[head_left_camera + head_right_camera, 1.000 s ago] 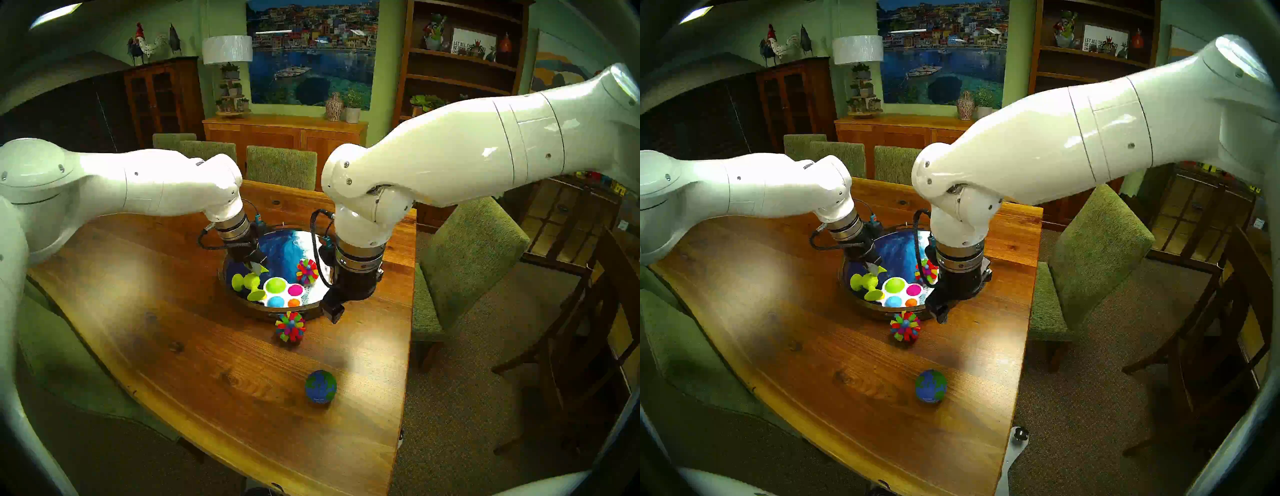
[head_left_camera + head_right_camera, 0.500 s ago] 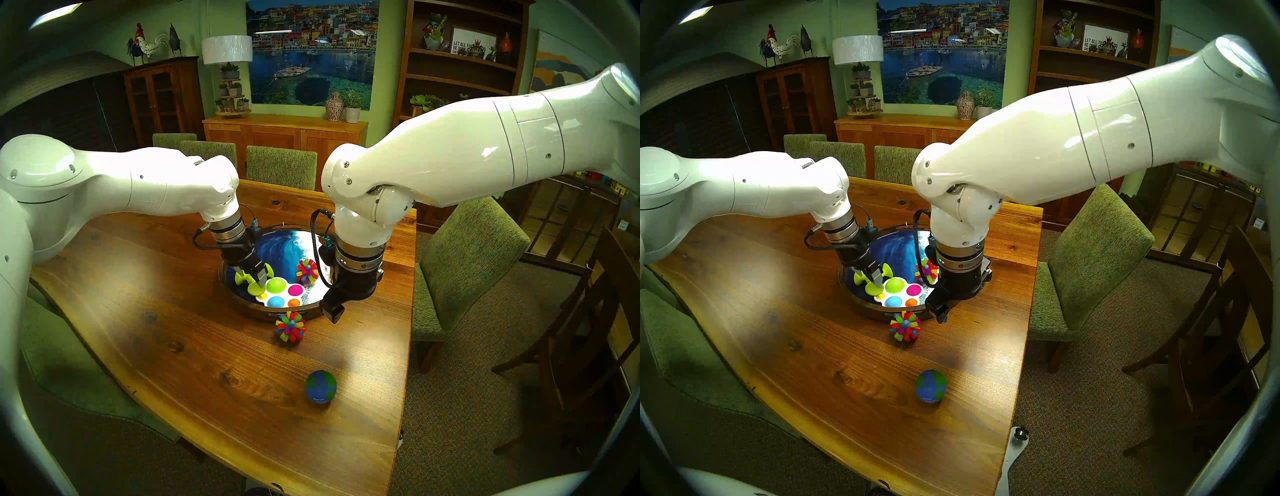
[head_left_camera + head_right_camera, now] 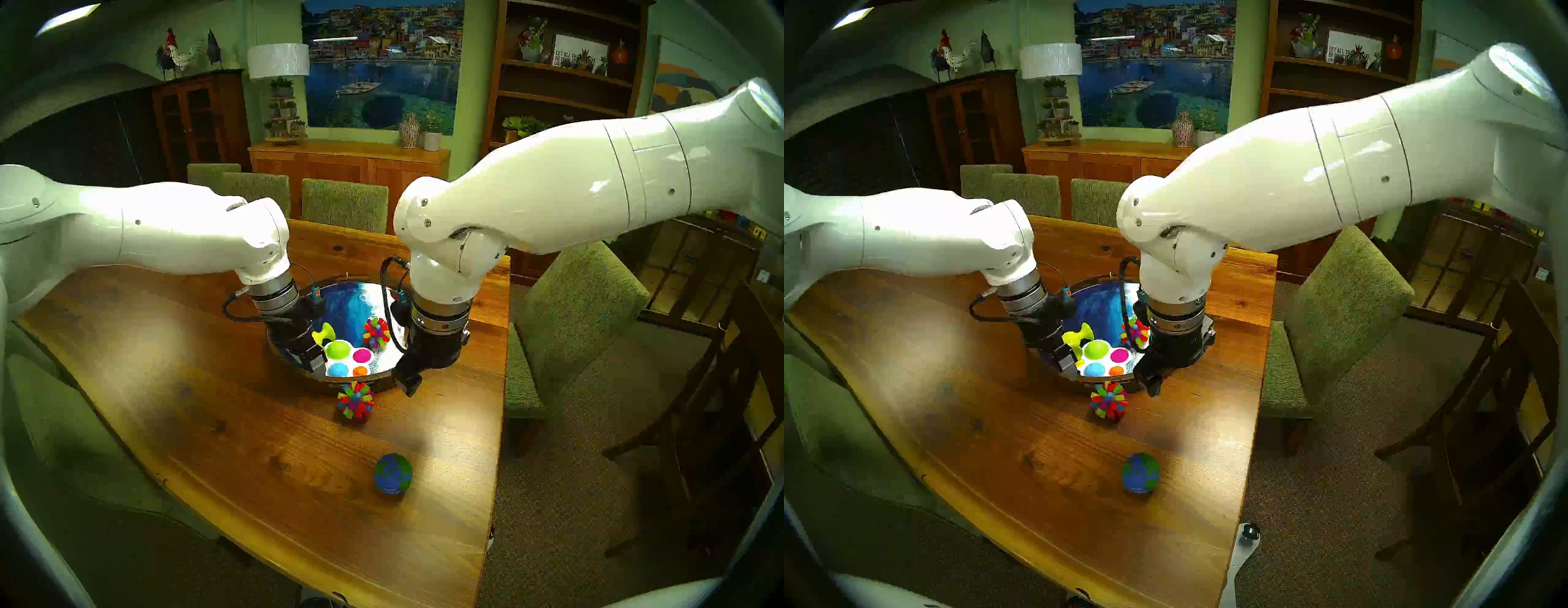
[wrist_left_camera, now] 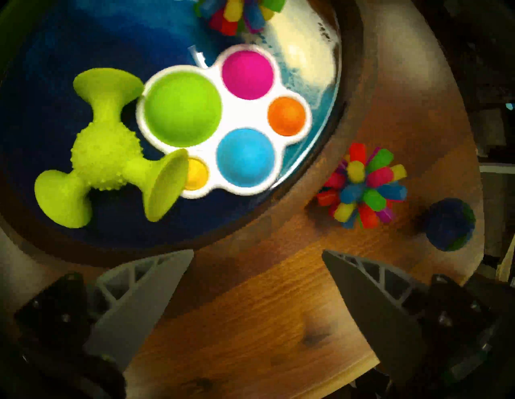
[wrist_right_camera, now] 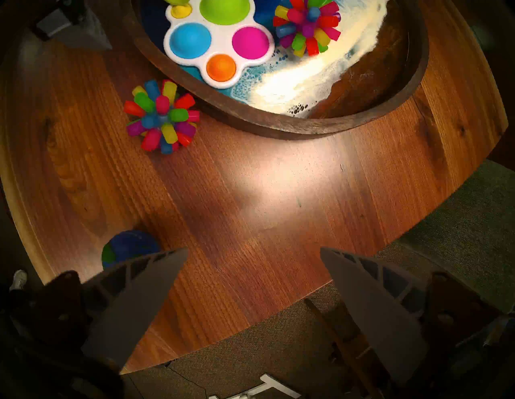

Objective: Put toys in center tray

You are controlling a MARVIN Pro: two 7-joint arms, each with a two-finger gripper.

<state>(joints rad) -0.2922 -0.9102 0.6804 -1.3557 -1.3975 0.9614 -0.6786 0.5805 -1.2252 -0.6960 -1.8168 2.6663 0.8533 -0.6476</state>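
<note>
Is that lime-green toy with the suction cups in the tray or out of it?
In. The lime-green suction-cup toy lies on the round tray's blue base, one cup overlapping the white bubble board.

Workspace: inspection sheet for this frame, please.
Surface: wooden table, bare near side.
Job's things: tray holds lime suction-cup piece, white bubble board and one spiky ball. Second spiky ball on the table beside the rim; globe ball nearer the table's front edge.
Clutter: nothing seen.
Grippers: left gripper open, empty; right gripper open, empty.
Cables: black cable loop at each wrist, left and right, the right one over the tray.
Surroundings: green chairs, sideboard, bookshelf.
</note>
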